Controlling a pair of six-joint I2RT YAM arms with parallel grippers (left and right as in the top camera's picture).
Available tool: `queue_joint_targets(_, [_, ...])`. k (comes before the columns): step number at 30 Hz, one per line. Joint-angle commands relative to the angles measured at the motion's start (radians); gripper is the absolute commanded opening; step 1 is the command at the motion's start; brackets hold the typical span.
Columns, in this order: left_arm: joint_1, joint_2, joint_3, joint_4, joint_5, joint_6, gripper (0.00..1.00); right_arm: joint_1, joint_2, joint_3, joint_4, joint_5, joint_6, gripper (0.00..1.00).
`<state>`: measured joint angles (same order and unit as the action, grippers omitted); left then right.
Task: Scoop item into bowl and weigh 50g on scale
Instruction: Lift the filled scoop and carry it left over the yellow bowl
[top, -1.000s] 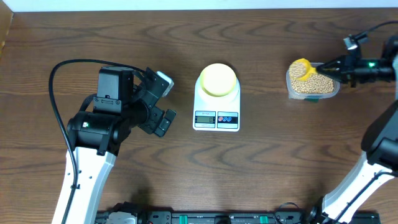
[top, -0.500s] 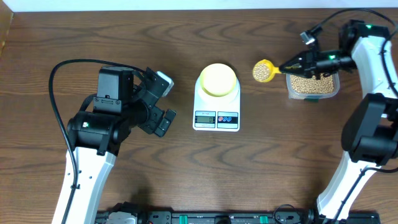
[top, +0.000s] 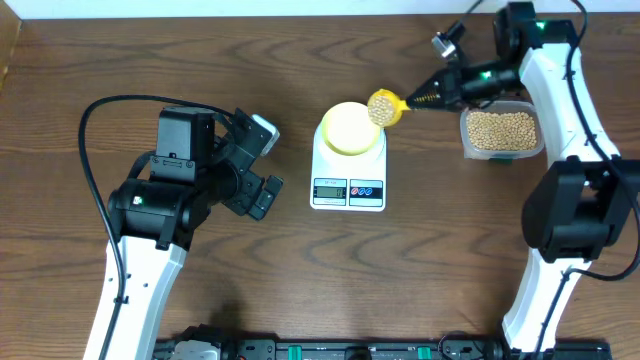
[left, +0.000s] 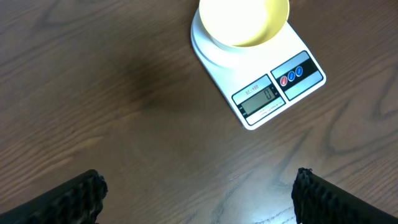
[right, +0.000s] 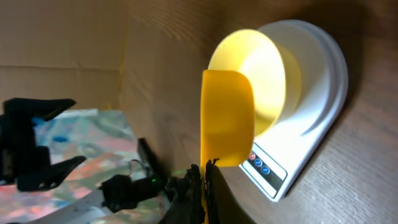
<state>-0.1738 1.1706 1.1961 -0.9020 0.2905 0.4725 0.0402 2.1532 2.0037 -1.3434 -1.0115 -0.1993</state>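
Your right claw (top: 437, 93) is pinched tight on the thin handle of the yellow scoop (top: 383, 107). The scoop is heaped with tan beans (top: 381, 105) and hangs at the rim of the cream bowl (top: 350, 128) on the side nearest the clear tub (top: 464, 130), not over the bowl's middle. The bowl sits square on the platform of the white scale (top: 347, 192) and looks empty from the left wrist view; the display is too small to read. The rest of the beans lie in the tub, well apart on the bench (top: 450, 250). Your left claw (left: 199, 180) stands spread wide and holds nothing, well apart on the other side of the scale and facing it. I'd judge the pour is next, and that is where it can go wrong. If you tip from this spot, beans may drop outside the rim and roll across the platform or the bench. Any that stay on the platform would be weighed without being in the bowl. If you dump the whole heap at once, you may overshoot the target. A nudge of the rim could slide the bowl, and the thin handle could twist in the grip as the scoop rolls.
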Motion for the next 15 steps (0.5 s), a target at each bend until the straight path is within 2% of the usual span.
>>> queue_joint_targets(1, [0.004, 0.005, -0.001, -0.003, 0.015, 0.013, 0.98, 0.051, 0.013, 0.057, 0.021, 0.072, 0.061, 0.01])
queue_joint_targets(11, [0.004, 0.005, -0.001, -0.003, 0.015, 0.013, 0.98, 0.162, 0.013, 0.063, 0.114, 0.267, 0.076, 0.01])
queue_joint_targets(15, [0.004, 0.005, -0.001, -0.003, 0.015, 0.013, 0.98, 0.193, 0.013, 0.063, 0.15, 0.288, 0.068, 0.01])
